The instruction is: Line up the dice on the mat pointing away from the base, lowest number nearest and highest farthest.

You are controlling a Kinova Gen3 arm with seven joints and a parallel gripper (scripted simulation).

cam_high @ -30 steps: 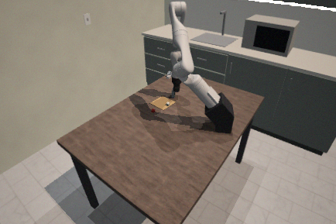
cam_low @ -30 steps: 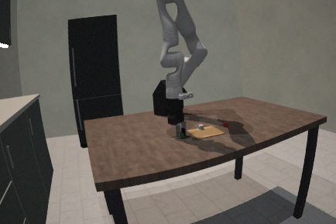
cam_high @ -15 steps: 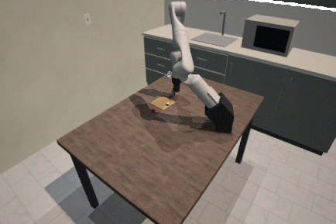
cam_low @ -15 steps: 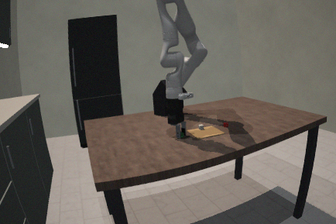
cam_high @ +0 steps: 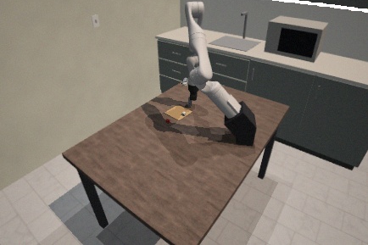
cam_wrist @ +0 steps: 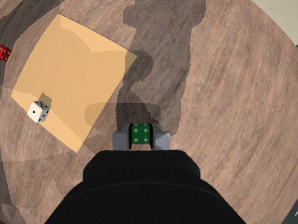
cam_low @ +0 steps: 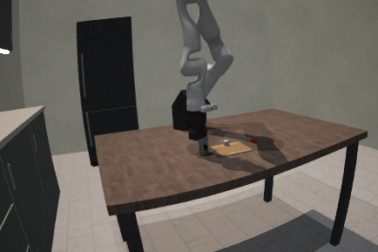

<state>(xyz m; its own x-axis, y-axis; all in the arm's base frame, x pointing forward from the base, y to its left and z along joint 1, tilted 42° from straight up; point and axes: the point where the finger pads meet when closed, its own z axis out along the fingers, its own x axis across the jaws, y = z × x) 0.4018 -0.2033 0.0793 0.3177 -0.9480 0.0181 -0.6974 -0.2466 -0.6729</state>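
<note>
Pincer (cam_wrist: 141, 137) closed squarely on green die (cam_wrist: 140, 133), low over tabletop (cam_wrist: 220, 76) just off tan mat (cam_wrist: 69, 83).

Flat-sided hold, likely for keeping the top face unchanged; white die (cam_wrist: 37, 111) on mat, red die (cam_wrist: 4, 52) off it.

The arm (cam_low: 205, 24) is made of smooth, rounded white-grey links, joined by thick cylindrical joints with thin dark seams. It grows from a black, slanted block base (cam_high: 248, 131). The wrist ends in a black housing (cam_wrist: 140, 209) with a small pale tab at its side. Two short grey fingers stick out below.
</note>
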